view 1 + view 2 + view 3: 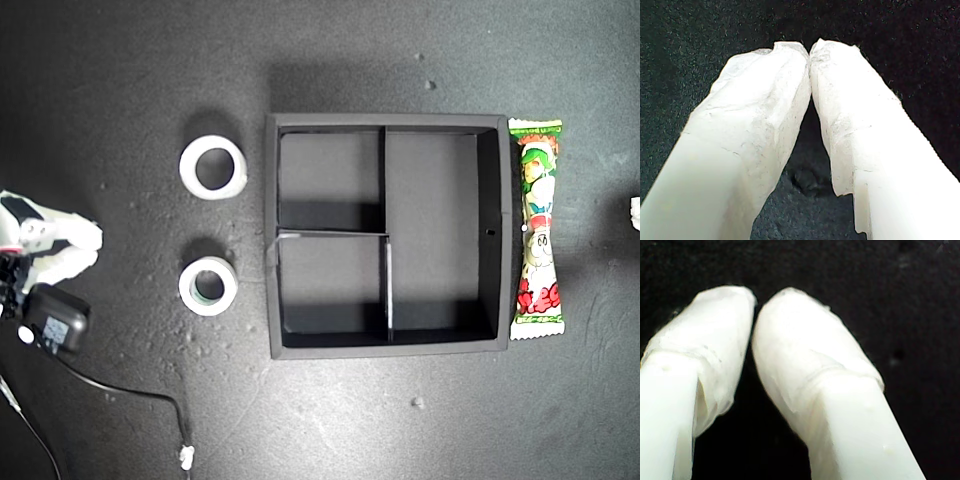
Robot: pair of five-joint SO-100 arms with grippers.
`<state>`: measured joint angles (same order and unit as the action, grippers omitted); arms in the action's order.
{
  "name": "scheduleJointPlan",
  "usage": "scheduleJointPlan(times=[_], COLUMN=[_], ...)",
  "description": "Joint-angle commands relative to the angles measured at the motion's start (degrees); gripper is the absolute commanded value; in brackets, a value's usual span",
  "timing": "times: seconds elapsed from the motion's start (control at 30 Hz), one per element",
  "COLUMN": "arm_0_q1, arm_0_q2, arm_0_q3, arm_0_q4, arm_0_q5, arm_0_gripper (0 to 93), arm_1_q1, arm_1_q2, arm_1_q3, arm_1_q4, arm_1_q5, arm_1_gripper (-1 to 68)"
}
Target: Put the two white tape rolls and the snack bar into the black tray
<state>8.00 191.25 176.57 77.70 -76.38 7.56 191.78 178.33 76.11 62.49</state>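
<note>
With the tray [390, 236] mid-frame in the exterior view, rolls [212, 167] left of it and bar [537, 229] along its right wall, both hands [809, 50] [754, 307] are clenched on nothing; the rolls look light and stiff, best pinched across the ring wall.

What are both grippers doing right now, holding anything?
My first gripper: closed, tips touching, holding nothing.
My second gripper: closed, tips together, holding nothing.
</note>
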Motion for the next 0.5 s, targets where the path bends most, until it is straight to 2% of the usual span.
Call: scheduleJointPlan(times=[0.0, 0.47], arm_0_q1=[-7.47, -7.29], arm_0_q2=[2.9, 2.9], arm_0_q3=[3.25, 3.25], arm_0_q4=[0.18, -2.29], arm_0_q5=[3.6, 3.78], arm_0_gripper=[0.4, 0.1], arm_1_q1=[7.38, 7.65], arm_1_q2=[0.18, 0.18], arm_1_q3=[0.62, 0.62], arm_1_q4=[0.7, 0.7], arm_1_q5=[-0.26, 0.35], arm_1_gripper=[0.0, 0.0])
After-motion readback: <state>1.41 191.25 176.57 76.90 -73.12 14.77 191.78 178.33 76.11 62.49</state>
